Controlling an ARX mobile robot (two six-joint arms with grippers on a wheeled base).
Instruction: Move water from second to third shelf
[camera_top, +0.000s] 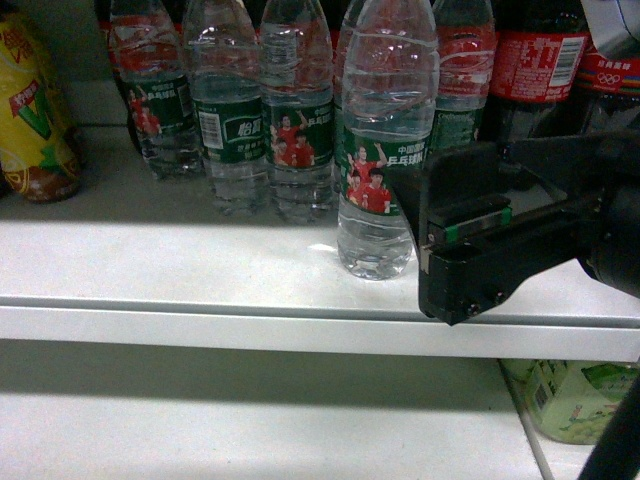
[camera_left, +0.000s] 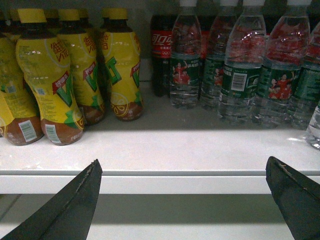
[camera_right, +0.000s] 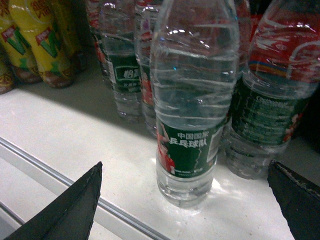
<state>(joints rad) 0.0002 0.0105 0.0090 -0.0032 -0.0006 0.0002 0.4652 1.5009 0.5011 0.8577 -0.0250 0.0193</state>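
Observation:
A clear ribbed water bottle with a green label stands upright near the front edge of the white shelf, ahead of the row of like bottles. In the right wrist view this bottle sits centred beyond my open right gripper, whose fingers are spread wide and short of it. In the head view my right gripper is just right of the bottle. My left gripper is open and empty, below the shelf edge.
More water bottles and dark cola bottles stand behind. Yellow drink bottles fill the shelf's left side. A lower shelf holds green packs at the right.

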